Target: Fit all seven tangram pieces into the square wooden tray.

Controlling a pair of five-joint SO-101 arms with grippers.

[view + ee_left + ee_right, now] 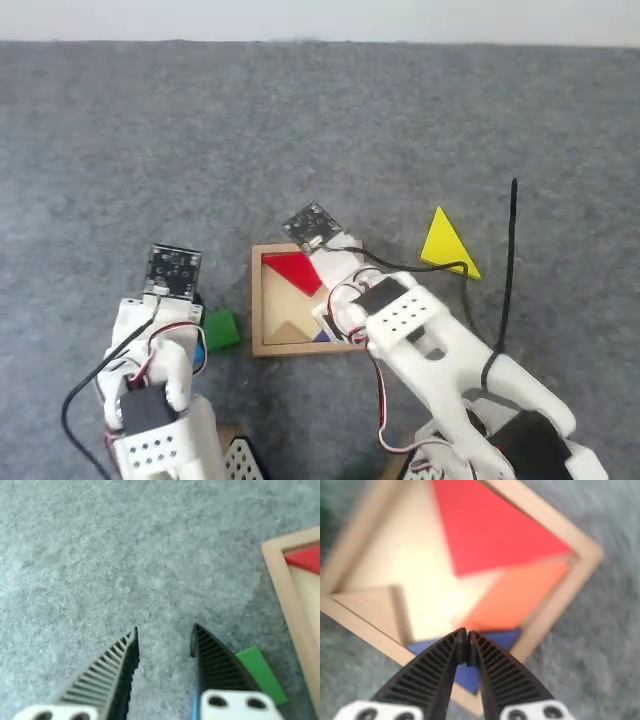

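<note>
Grey felt-like cloth covers the table (120, 130). Near its front middle lies the square wooden tray (257, 300), with 4 pieces in it. A red triangle (485, 525) lies along one side, and an orange piece (520, 597) sits beside it against the rim. A blue piece (506, 639) fills the next corner, and a pale wood-coloured triangle (375, 610) sits in the corner after that. The right gripper (465, 632) hangs over the blue piece, its jaws pressed together with nothing visible between them.

3 more pieces lie on the cloth outside the tray. In the high view a green piece (221, 330) lies just beside the tray's left rim. The left gripper (165, 635) is low over bare cloth just beside the green piece, jaws wide apart and empty. A yellow triangle (446, 245) lies well apart on the tray's other side.
</note>
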